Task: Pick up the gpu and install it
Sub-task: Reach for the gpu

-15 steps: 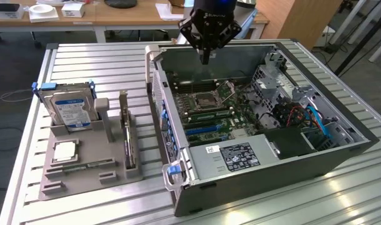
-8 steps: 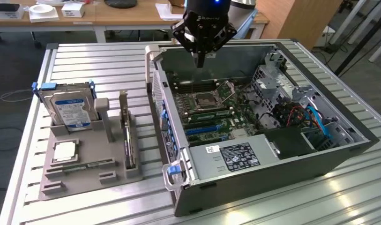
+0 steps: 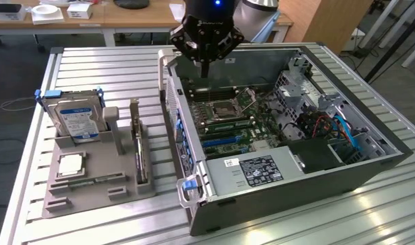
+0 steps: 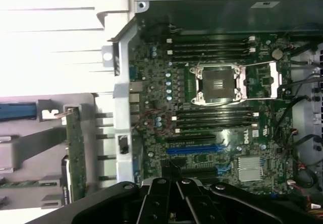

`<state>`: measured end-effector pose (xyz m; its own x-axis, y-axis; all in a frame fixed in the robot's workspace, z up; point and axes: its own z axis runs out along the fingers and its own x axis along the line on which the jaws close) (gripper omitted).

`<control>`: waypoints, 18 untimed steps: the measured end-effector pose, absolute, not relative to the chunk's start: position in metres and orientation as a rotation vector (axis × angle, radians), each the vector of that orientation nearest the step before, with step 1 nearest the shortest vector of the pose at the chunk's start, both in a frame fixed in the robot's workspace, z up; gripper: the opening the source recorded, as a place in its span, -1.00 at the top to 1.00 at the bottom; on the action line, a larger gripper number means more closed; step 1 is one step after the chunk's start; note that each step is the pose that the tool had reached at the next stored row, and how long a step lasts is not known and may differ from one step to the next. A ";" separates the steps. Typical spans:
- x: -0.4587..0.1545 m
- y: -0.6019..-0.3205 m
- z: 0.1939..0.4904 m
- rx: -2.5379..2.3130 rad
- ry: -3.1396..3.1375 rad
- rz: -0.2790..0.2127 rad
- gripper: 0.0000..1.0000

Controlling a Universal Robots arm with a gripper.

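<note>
The gpu [image 3: 137,145] is a thin dark card standing on edge in a slot of the grey holder [image 3: 122,193], at the exterior view's left of the open computer case [image 3: 289,173]. In the wrist view the gpu [image 4: 75,156] appears edge-on as a green board beside the case wall. My gripper [image 3: 204,70] hangs above the back of the case, over the motherboard [image 3: 227,120], fingers shut with nothing between them. It is well apart from the gpu. The gripper's black body [image 4: 176,201] points at the motherboard [image 4: 217,108] with its blue slots [image 4: 194,148].
A silver hard drive [image 3: 74,116] with a blue-white label stands in the holder's back, and a CPU [image 3: 71,164] lies flat in front of it. The case's upright metal side wall [image 3: 176,109] stands between holder and motherboard. A power supply [image 3: 258,171] fills the case's front.
</note>
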<state>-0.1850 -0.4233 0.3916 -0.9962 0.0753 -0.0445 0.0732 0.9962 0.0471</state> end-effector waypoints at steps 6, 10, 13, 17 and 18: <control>-0.206 -0.431 0.391 0.115 3.091 0.072 0.80; -0.217 -0.438 0.389 0.115 3.087 0.073 0.80; -0.226 -0.442 0.388 0.115 3.086 0.074 0.80; -0.238 -0.448 0.387 0.115 3.083 0.074 0.80; -0.241 -0.450 0.386 0.115 3.083 0.075 0.80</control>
